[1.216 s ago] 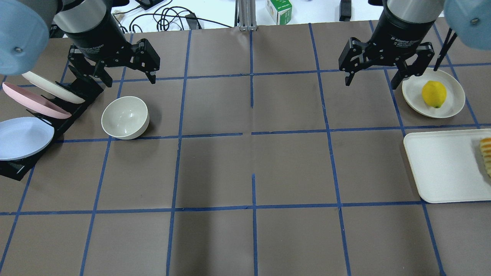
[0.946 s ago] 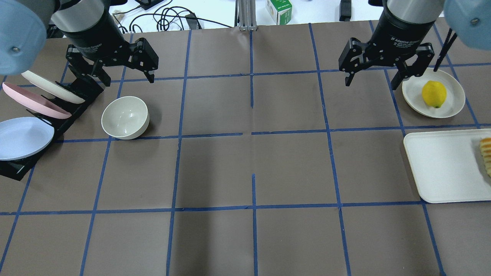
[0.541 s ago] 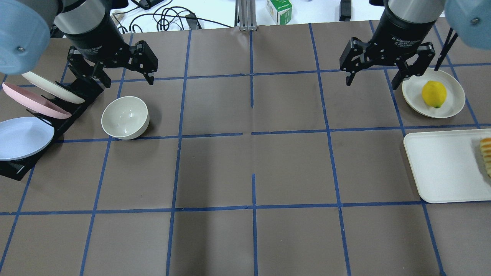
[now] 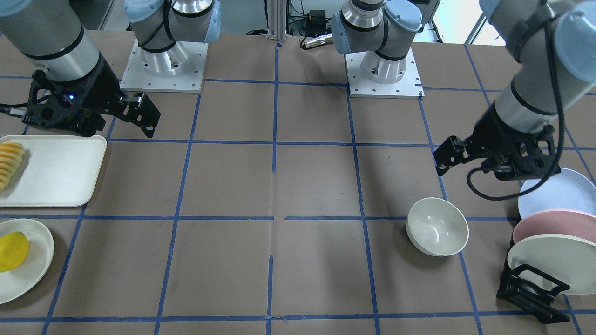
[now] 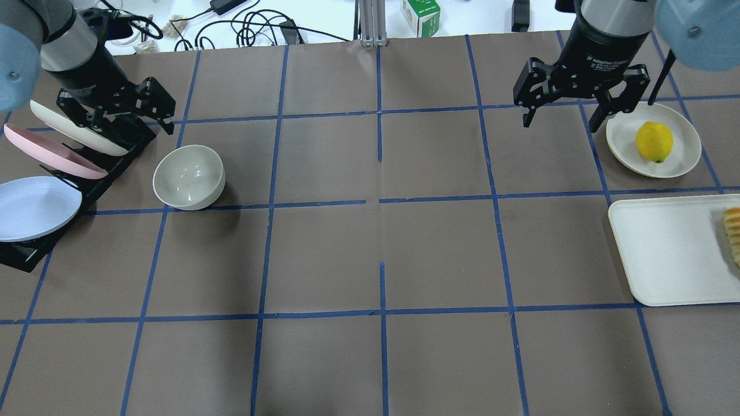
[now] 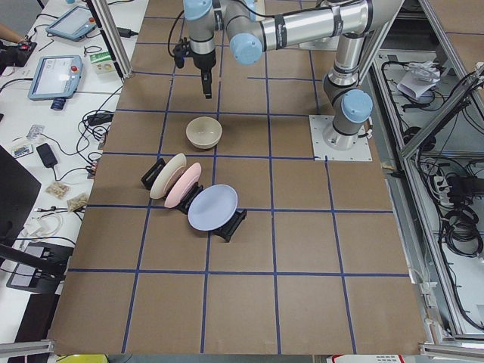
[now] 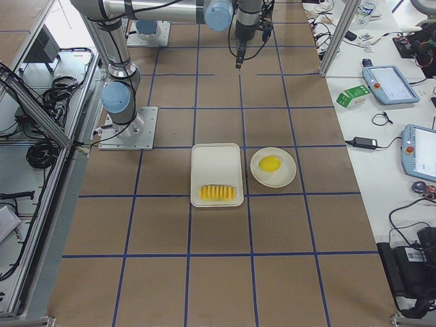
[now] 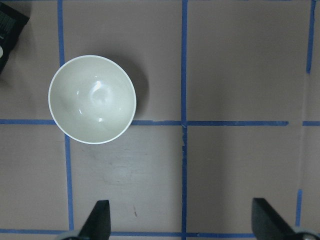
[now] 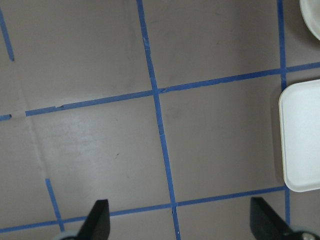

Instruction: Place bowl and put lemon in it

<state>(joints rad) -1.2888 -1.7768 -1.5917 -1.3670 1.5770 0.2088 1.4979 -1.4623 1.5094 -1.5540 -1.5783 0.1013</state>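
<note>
The cream-white bowl stands upright and empty on the table at the left, just right of the plate rack; it also shows in the front view and the left wrist view. The yellow lemon lies on a flat cream plate at the far right. My left gripper is open and empty, behind the bowl and over the rack's far end. My right gripper is open and empty, just left of the lemon's plate.
A black rack holds cream, pink and pale blue plates at the left edge. A white tray with sliced orange-yellow food sits in front of the lemon's plate. Cables and a green carton lie beyond the table's far edge.
My left gripper has shifted left toward the plate rack and looks smaller in the overhead view. The right gripper, bowl and lemon have barely moved.
</note>
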